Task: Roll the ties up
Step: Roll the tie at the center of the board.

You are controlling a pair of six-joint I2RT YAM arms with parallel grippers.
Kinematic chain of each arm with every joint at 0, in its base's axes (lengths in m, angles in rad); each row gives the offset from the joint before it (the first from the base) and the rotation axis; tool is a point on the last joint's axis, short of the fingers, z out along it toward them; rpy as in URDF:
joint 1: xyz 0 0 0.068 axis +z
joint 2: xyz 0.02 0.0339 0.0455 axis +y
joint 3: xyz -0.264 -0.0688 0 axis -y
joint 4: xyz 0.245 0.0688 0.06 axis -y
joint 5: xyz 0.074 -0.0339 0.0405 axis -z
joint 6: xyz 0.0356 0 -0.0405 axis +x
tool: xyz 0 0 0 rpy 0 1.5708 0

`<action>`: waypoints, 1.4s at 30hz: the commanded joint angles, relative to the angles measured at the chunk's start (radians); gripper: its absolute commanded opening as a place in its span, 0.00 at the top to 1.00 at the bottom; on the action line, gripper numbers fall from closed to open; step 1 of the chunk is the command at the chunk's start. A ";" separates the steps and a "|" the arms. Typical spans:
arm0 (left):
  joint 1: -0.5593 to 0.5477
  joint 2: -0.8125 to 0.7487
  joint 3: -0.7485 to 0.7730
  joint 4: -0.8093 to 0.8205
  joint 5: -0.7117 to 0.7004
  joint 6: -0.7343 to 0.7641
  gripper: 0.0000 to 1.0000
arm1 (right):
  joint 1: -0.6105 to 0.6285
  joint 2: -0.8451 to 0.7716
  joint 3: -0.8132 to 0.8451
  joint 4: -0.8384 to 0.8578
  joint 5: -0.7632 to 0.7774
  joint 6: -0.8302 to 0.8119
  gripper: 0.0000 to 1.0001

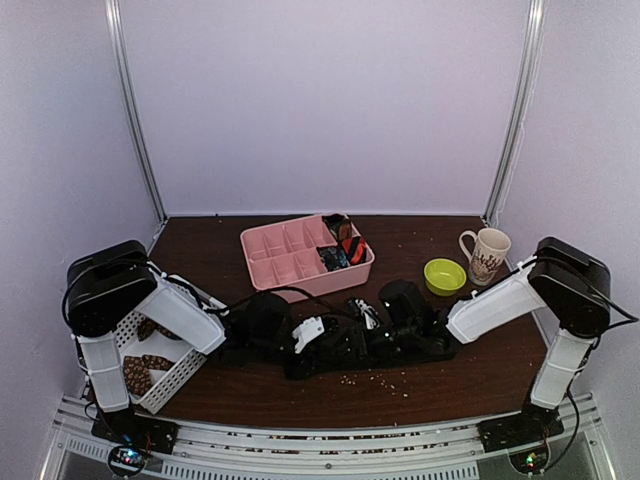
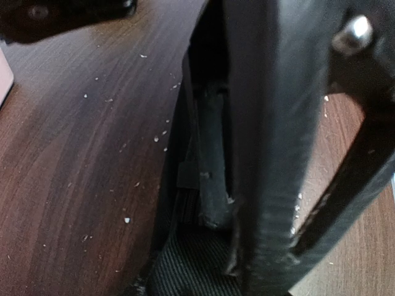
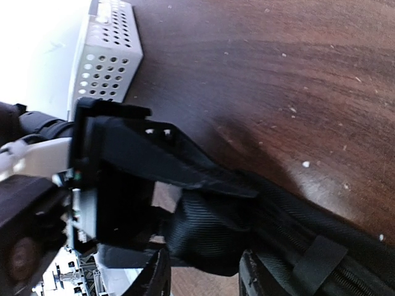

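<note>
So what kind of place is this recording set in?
Likely a lab test booth: plain pale walls enclose a dark wooden table, two robot arms are mounted on a metal rail at its near edge, and a pink compartment tray holds rolled ties.

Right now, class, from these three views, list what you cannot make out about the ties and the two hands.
Black tie: top view, both arms hide it; how far it is rolled is unclear.
Left hand: left wrist view too close and blurred to show its grip.
Right hand: right wrist view, fingertips cut by the bottom edge; grip unclear.
Brown ties: top view, left arm covers part.
</note>
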 commanded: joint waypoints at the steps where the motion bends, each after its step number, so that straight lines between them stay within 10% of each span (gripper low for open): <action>1: 0.006 0.040 -0.005 -0.123 -0.037 -0.010 0.57 | 0.005 0.039 0.031 0.027 0.000 0.000 0.65; 7: 0.006 0.043 -0.002 -0.126 -0.035 0.001 0.56 | 0.005 0.070 0.060 -0.024 0.026 -0.026 0.87; 18: 0.006 0.046 0.000 -0.125 -0.029 0.010 0.56 | 0.005 0.076 0.062 -0.060 0.045 -0.028 0.60; 24: 0.006 0.049 0.001 -0.124 -0.027 0.011 0.55 | 0.005 0.059 0.065 -0.033 0.022 -0.022 1.00; 31: 0.007 0.025 -0.032 -0.076 -0.057 0.003 0.39 | 0.002 0.094 0.051 -0.062 0.026 -0.051 1.00; 42: 0.005 -0.057 -0.333 0.635 -0.116 -0.017 0.18 | -0.036 0.175 0.010 -0.057 0.043 -0.069 1.00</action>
